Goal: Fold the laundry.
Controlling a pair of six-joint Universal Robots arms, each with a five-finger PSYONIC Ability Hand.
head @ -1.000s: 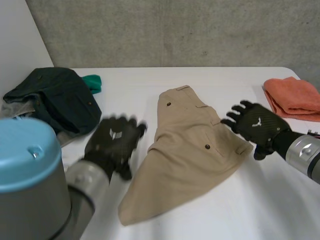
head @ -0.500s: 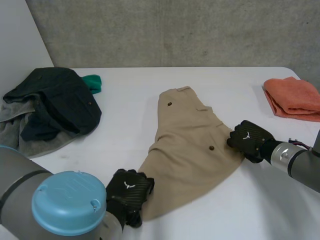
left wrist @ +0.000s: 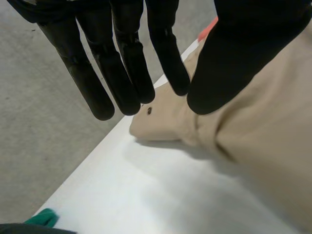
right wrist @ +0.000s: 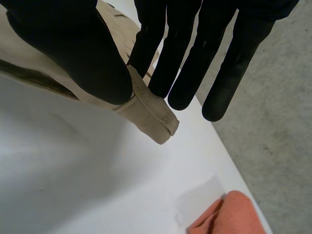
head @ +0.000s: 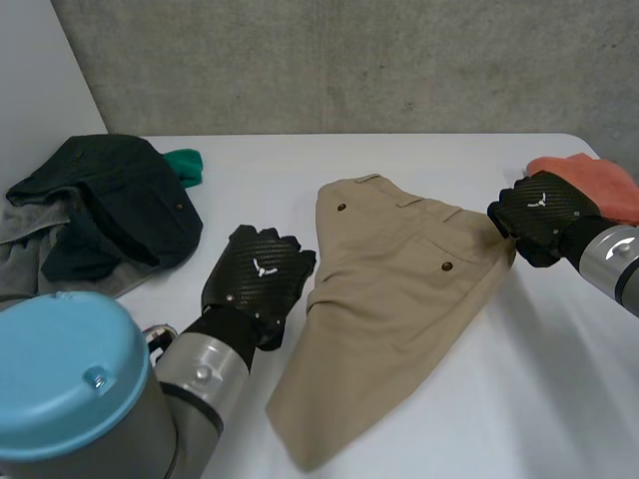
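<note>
Right hand [right wrist: 73, 48]: thumb and fingers clamped on a waistband corner of the khaki trousers [head: 399, 299], which had been drawn toward the tabletop's [head: 559, 399] right edge, near the orange towel [head: 611, 182]. Left hand [left wrist: 126, 73]: fingers straight and apart, beside the trousers' left edge. Bare tabletop lay front-right.

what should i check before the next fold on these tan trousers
1. Right hand grip: ok, its fingers and thumb pinch a corner of the trousers.
2. Left hand grip: not ok, its fingers are straight at the trousers' opposite edge and pinch nothing.
3. Trousers lying flat: not ok, a corner is held up by the right hand.
4. Orange towel clear of the trousers: ok, it lies apart from the pinched corner.
5. Dark clothes pile clear: ok, it lies apart from the trousers.
</note>
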